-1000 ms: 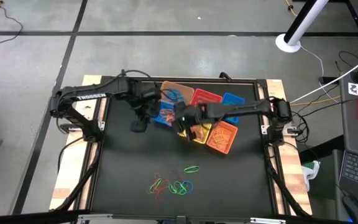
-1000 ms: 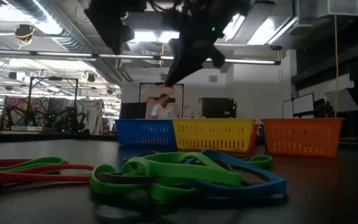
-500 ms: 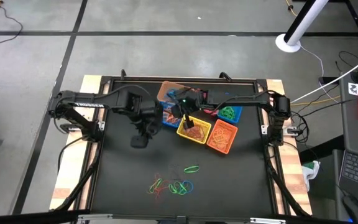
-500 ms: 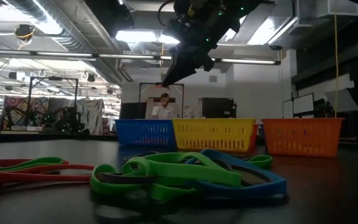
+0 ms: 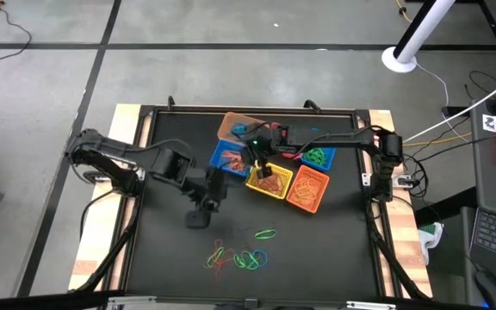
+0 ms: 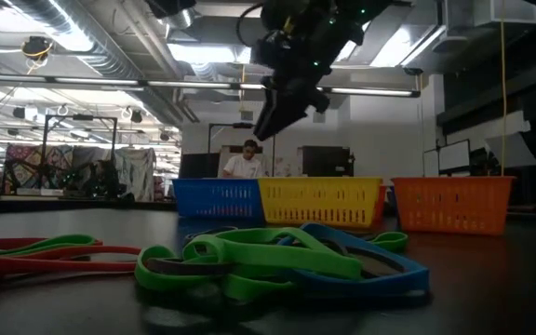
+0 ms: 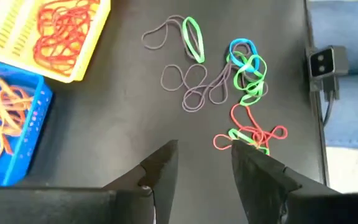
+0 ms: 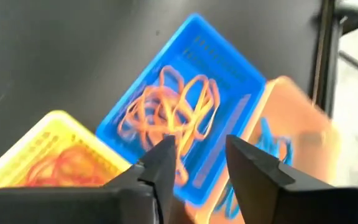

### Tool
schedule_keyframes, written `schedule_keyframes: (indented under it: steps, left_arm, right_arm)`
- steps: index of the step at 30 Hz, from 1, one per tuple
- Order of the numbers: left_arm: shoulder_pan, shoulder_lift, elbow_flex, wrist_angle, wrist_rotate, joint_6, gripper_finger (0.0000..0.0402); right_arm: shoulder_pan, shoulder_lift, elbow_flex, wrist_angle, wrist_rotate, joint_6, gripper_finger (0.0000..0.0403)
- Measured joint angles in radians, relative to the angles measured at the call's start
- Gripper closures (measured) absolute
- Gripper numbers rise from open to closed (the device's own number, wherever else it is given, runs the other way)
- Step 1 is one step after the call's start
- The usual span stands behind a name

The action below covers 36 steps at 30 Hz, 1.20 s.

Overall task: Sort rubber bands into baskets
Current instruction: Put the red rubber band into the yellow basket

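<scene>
No brand, label or writing can be read anywhere.

The left claw (image 5: 198, 217) hangs over bare worktop (image 5: 317, 250), its two dark, smooth fingers (image 7: 160, 171) parted with nothing between them. Ahead of its tips a loose scatter of rubber bands (image 7: 229, 93) lies flat on the matte black surface: thin loops in green, blue, red and a dull greyish tone, several tangled together, one green band (image 7: 193, 38) lying a little apart from the rest. To one side of this claw, in its wrist view, sit a yellow basket (image 7: 48, 34) holding red bands and a blue basket (image 7: 8, 134) holding orange bands; both are shallow plastic rectangles with slotted walls.

The right claw (image 5: 252, 164) hovers above the cluster of baskets, over the blue one (image 8: 185, 106) with the orange bands. Its fingers (image 8: 253, 165) stand apart, and no band shows between them. Just beyond that basket is a tan-orange one (image 8: 291, 143) with blue bands inside; the yellow one (image 8: 48, 152) lies near the claw's other side.

From above, a second blue basket (image 5: 319, 155) holding green bands and an orange basket (image 5: 308, 187) sit farther along the cluster.

In the low view the bands look flat and wide, a green one (image 6: 249, 256) heaped on a blue one (image 6: 380, 270).
</scene>
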Motion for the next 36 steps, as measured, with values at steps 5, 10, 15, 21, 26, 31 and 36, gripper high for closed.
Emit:
schedule_keyframes:
  steps: [5,10,15,21,26,31,36]
  left_arm:
    - [-0.089,0.033,0.0,-0.003,-0.103,-0.148,0.0257]
    - [-0.165,0.129,0.0,-0.004,-0.149,-0.219,0.0257]
    - [-0.213,0.251,-0.001,-0.004,-0.153,-0.205,0.0257]
    - [-0.245,0.385,-0.001,-0.004,-0.152,-0.118,0.0257]
    - [-0.265,0.467,-0.001,0.014,-0.135,-0.031,0.0257]
    - [-0.277,0.484,-0.002,0.096,-0.122,0.075,0.0257]
    - [-0.283,0.488,-0.002,0.157,-0.107,0.172,0.0257]
  right_arm:
    - [0.0,-0.057,-0.001,-0.094,-0.002,0.0,0.0259]
    - [0.0,-0.138,-0.001,-0.16,0.007,0.0,0.026]
    - [0.0,-0.225,0.0,-0.199,0.016,0.001,0.026]
    - [0.0,-0.29,0.0,-0.216,0.016,0.023,0.026]
    - [0.0,-0.303,0.0,-0.258,0.016,0.039,0.026]
    - [0.0,-0.303,0.0,-0.317,0.016,0.038,0.026]
    - [0.0,-0.303,0.0,-0.356,0.016,0.058,0.026]
